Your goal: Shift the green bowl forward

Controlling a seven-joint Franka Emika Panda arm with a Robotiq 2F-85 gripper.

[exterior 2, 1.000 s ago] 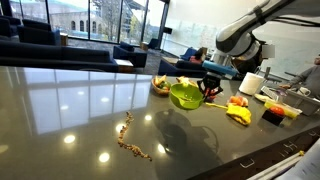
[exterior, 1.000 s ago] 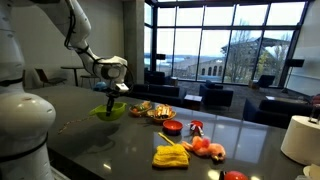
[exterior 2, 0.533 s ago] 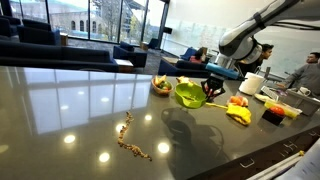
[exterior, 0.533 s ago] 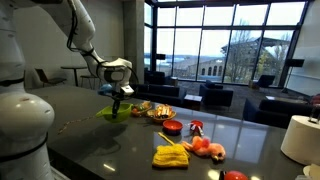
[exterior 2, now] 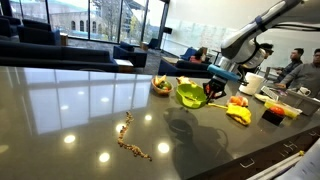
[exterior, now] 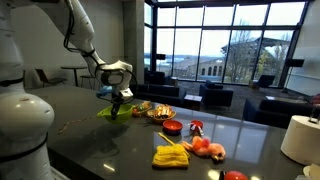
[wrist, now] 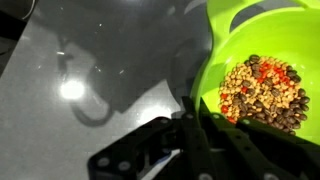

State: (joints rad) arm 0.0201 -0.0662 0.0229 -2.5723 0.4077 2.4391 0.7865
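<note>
Claw clamped fully down on the rim of the green bowl. Wrist view shows the dark fingers pinching the bowl's edge. The bowl hangs off the claw's side, tilted, and seems clear of the table, with its reflection sitting apart below it. Inside the bowl is a mix of beans, brown with red bits, piled toward the low side.

A plate of mixed food sits just beside the bowl, on the side away from the claw. A yellow cloth is on the table near the claw, on the opposite side from the bowl. A red bowl is near the claw too, past the plate.

Beyond the bowl, away from the claw, is a wide bare stretch of dark glossy table. The only thing on it is a trail of crumbs, well apart from the claw. The table edge runs near the yellow cloth, close on the claw's side.
</note>
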